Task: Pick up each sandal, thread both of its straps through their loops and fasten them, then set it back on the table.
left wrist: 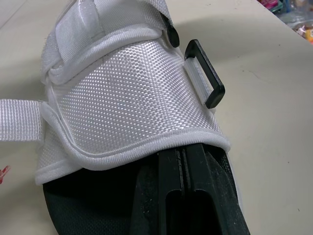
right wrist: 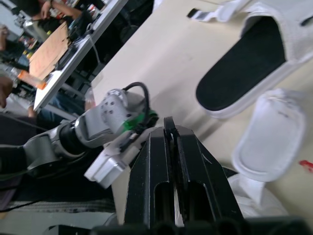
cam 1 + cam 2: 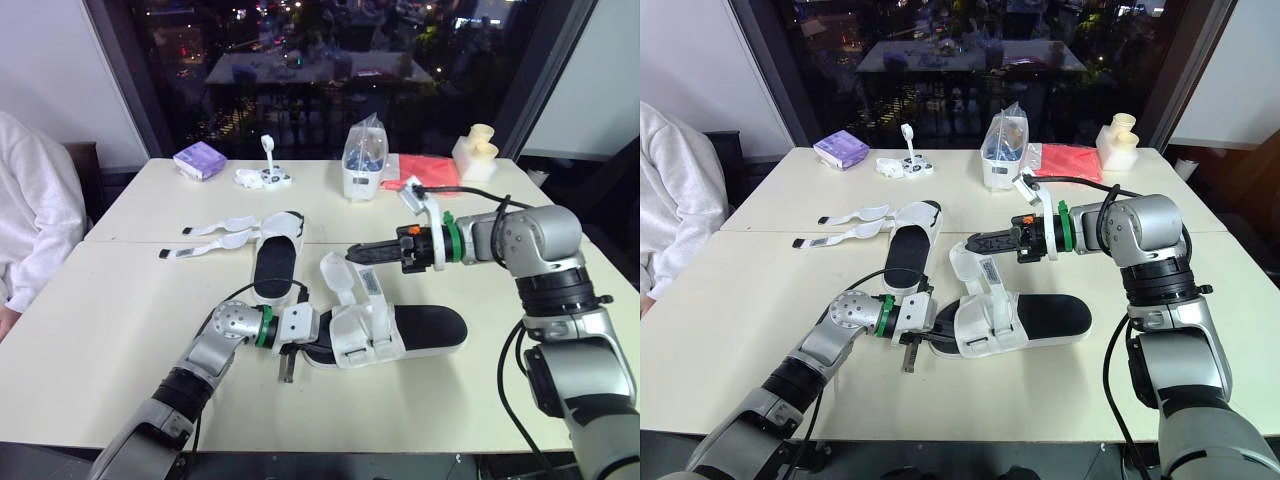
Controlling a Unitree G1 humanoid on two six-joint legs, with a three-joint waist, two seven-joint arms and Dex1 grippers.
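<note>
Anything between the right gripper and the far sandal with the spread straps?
Yes: the near sandal's raised strap stands just ahead of the right gripper, between it and the far sandal; beyond that, bare table.

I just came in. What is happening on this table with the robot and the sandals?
The robot is working on the near sandal, which lies on the table. Its left gripper steadies the sandal, jaws closed at the edge of the white upper. The right gripper is closed and empty beside the tip of one strap, which stands raised above the sandal, not yet fastened. The far sandal waits behind, with both its straps lying open on the table.
</note>
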